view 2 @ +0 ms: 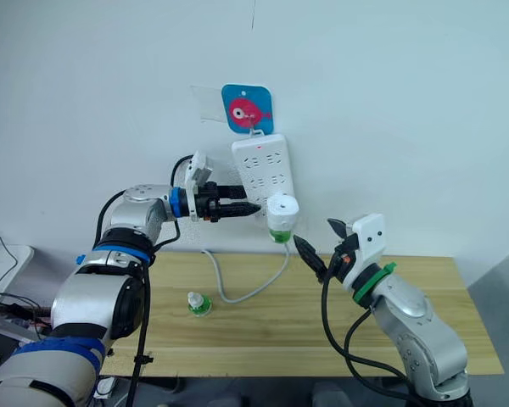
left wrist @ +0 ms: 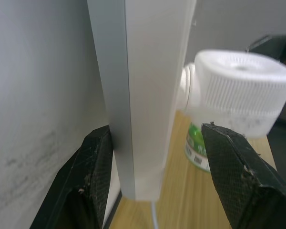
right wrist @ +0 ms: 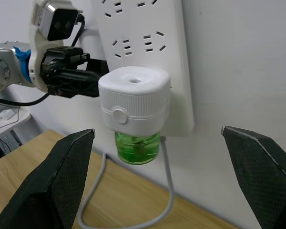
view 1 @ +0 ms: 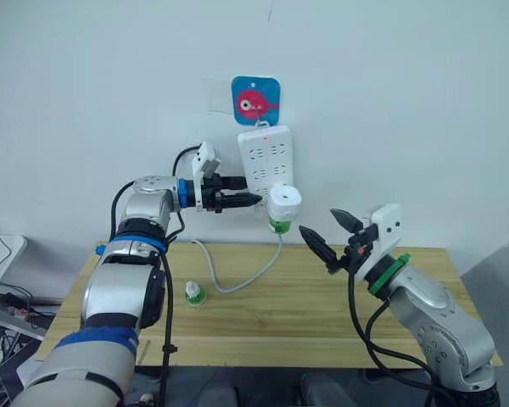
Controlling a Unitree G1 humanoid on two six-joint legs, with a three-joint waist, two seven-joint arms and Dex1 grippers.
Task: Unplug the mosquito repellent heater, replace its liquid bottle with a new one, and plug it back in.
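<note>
The mosquito repellent heater [right wrist: 135, 101] is being seen plugged into the lower part of a white multi-socket power strip [view 1: 265, 161] that is hung on the wall under a blue fish-print hook plate [view 1: 255, 100]. A green liquid bottle [right wrist: 137, 147] is being carried under the heater — still fitted in its base.

The left gripper [view 1: 248, 200] is being held at the strip's lower left edge; in the left wrist view its fingers [left wrist: 94, 175] are being shown spread around the strip's bottom corner, one against the wall side, one toward the heater.

The right gripper [view 1: 331, 233] is being held just right of and below the heater, jaws wide and nothing between them.

A second small green bottle with a white cap [view 1: 193, 293] is standing on the wooden table [view 1: 322, 322], near the strip's white cable [view 1: 246, 280].
</note>
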